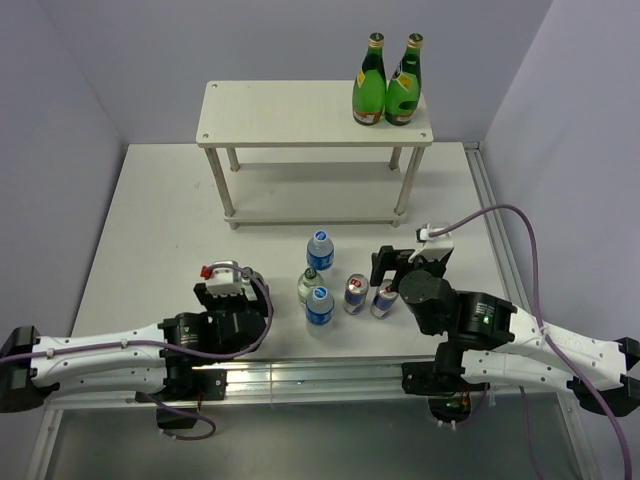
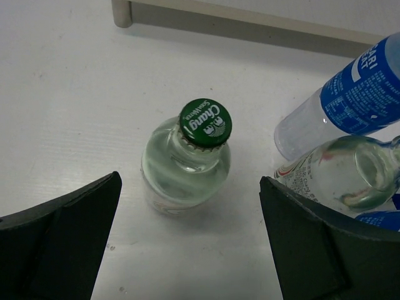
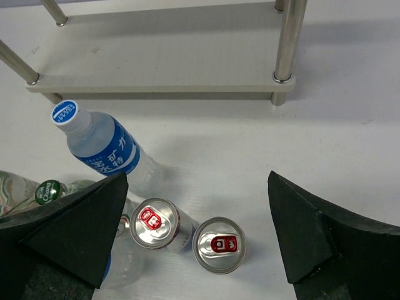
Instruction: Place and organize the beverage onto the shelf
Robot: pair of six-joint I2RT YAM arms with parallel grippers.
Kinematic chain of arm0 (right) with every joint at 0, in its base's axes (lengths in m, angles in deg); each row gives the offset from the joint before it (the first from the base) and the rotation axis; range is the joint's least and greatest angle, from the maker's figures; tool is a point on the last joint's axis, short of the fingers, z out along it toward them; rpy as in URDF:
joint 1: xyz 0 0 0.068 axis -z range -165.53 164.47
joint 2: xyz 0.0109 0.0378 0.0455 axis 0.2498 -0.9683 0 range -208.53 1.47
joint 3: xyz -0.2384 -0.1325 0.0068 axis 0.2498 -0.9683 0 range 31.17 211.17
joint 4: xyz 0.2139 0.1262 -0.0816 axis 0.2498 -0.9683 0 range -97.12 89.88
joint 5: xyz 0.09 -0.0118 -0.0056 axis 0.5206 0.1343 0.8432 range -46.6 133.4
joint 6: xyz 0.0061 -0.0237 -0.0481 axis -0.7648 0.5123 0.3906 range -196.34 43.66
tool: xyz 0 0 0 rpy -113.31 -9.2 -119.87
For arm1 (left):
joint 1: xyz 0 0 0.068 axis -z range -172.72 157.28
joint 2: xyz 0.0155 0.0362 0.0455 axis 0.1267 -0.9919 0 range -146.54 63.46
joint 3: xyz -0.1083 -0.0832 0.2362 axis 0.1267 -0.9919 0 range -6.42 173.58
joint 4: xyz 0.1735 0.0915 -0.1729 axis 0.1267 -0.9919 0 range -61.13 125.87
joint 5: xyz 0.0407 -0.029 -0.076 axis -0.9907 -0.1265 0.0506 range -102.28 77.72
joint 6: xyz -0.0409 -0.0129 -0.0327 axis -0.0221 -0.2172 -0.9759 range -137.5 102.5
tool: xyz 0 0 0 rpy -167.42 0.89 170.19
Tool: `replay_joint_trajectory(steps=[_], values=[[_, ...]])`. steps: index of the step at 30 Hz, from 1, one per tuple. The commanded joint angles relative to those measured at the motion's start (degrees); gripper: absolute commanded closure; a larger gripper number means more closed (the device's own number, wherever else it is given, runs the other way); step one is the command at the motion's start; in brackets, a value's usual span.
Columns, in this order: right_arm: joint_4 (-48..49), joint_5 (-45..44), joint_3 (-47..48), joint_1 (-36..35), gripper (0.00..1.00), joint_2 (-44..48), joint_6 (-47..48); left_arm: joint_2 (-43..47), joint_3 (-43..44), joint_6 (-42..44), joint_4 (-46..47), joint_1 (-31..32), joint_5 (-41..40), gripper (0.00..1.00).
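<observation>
The shelf (image 1: 300, 100) stands at the far side of the white counter (image 1: 170, 220), roughly in the middle. Two green glass bottles (image 1: 369, 90) are upright, side by side, at the right end of its top board. Its lower board looks bare.

The rest of the drinks are grouped on the counter nearer the arms. A blue-labelled water bottle (image 1: 320, 248) is farthest out. Just nearer than it is a clear bottle with a green cap (image 1: 309, 285), then a second blue-labelled bottle (image 1: 320, 305). Two cans (image 1: 356, 293) stand side by side to the right of those, touching or nearly so.

The left hand (image 2: 190, 180) has its fingers spread wide apart. From its wrist camera, a clear glass Chang bottle (image 2: 186, 159) with a green crown cap stands upright in the gap and touches neither finger. The grouped bottles sit off to the right of it.

The right hand (image 3: 197, 178) is spread just as wide and holds nothing. It hovers over the counter, with the two cans showing low in the gap nearer its left finger and the shelf's lower board beyond.
</observation>
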Motion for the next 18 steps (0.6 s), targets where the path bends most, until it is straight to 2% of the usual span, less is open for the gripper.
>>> replay_joint_trajectory(steps=[1,6,10,18], values=[[1.4,-0.6,-0.5,-0.3,0.00,0.4,-1.1,-2.9,-1.2,8.2,13.9,-2.6,4.2,0.01],[0.9,-0.9,-0.3,-0.4,0.00,0.5,-1.5,-8.1,-2.0,11.3,20.8,-7.3,7.0,0.01],[0.8,-0.9,-0.3,-0.5,0.00,1.1,-1.5,-13.5,0.3,8.2,19.1,-11.0,8.2,0.01],[1.4,-0.6,-0.9,-0.9,0.00,3.1,-1.5,-20.0,0.0,2.9,20.8,-12.5,7.4,0.01]])
